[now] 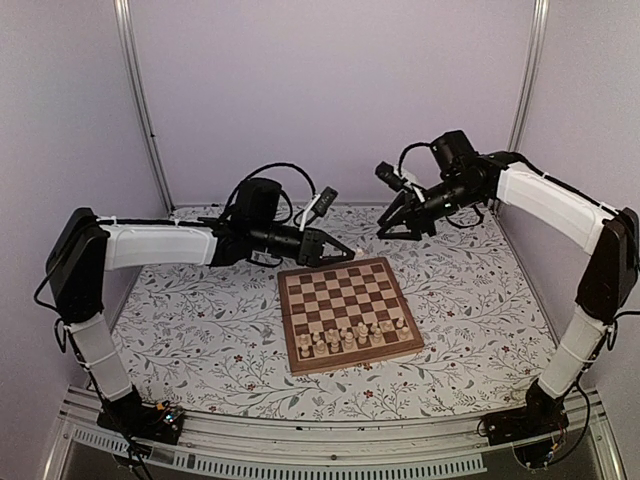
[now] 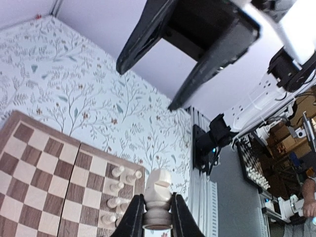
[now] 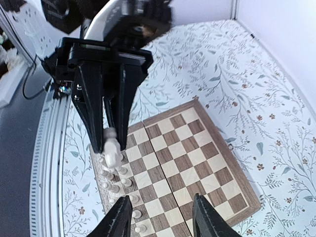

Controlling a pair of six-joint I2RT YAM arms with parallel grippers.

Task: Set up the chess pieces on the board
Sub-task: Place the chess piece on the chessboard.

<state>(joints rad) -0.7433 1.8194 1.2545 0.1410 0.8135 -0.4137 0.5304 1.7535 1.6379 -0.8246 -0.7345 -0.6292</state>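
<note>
Top view, board: the board (image 1: 345,290) lies mid-table; the set chess pieces (image 1: 352,338) stand along its near rows.
Top view, arms: the left gripper (image 1: 345,252) hangs over the middle of the far edge, and the right gripper (image 1: 392,230) is just beyond the far edge, apart from it.
Left wrist, grip: the jaws pinch a cream piece (image 2: 158,197) low on its body; its kind is uncertain.
Right wrist, jaws: spread and empty, above the board.
Step advice: hand the piece to the right gripper, then carry it to a vacant near-row square. Lower it base-flat, clear of its neighbours, and release only once it is seated.

light: bright, even, diffuse | shadows: faint — soft | blur: held chess piece (image 3: 110,144) smeared, right wrist | edges: bowed
</note>
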